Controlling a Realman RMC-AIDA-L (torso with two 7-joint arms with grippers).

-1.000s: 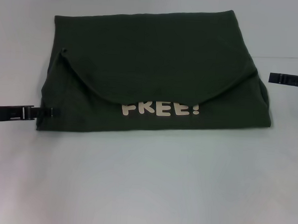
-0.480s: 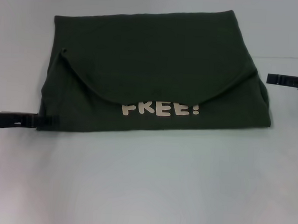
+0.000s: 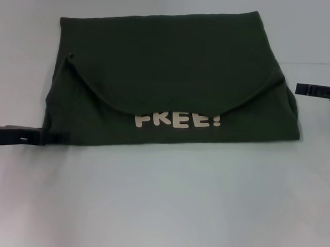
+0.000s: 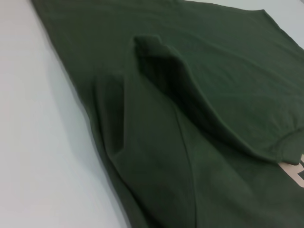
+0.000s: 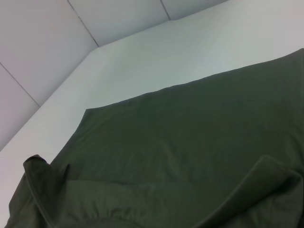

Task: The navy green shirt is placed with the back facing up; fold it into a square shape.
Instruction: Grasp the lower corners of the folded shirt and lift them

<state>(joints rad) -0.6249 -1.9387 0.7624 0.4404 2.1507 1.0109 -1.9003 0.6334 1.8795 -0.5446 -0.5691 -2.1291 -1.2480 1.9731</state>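
The navy green shirt [image 3: 173, 74] lies folded into a wide block on the white table [image 3: 160, 206]. A rounded flap hangs over its front, and the cream letters "FREE!" [image 3: 178, 120] show just below it. My left gripper [image 3: 56, 136] lies low at the shirt's near-left corner, with its tip over the fabric edge. My right gripper [image 3: 297, 89] hovers just off the shirt's right edge, about halfway along it. In the left wrist view the shirt [image 4: 190, 118] shows a raised fold. The right wrist view looks across the shirt [image 5: 180, 156] and its flat back layer.
The white table stretches bare in front of the shirt and to both sides. A pale panelled wall [image 5: 57, 57] rises behind the table's far edge.
My left gripper has come down at the shirt's near-left corner. The right gripper has barely shifted. The shirt has not moved.
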